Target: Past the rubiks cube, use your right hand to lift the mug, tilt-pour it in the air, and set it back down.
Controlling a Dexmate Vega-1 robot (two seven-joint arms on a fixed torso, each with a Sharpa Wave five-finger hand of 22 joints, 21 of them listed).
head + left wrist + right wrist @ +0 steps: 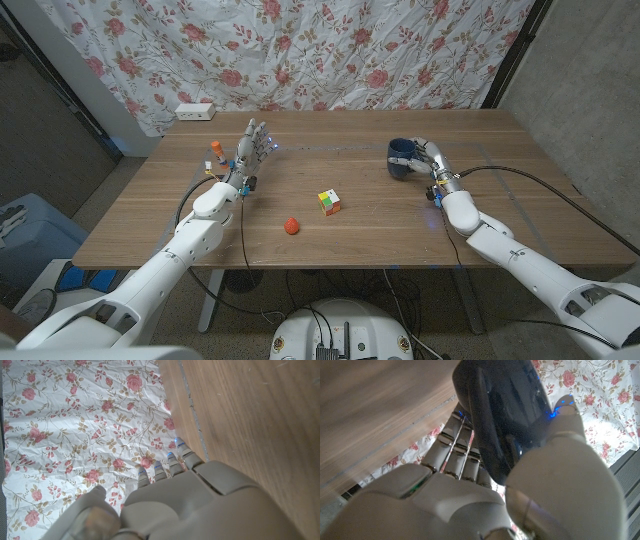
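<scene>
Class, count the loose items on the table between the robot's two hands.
2: a Rubik's cube near the table's middle, and a small red ball nearer the front edge, towards the left.

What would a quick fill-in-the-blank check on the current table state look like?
1. The right hand grips the dark blue ____.
2. The small ball near the cube is coloured ____.
3. The left hand holds ____, fingers apart.
4. The curtain behind the table has a ____ print.

Missing words: mug; red; nothing; floral
</scene>
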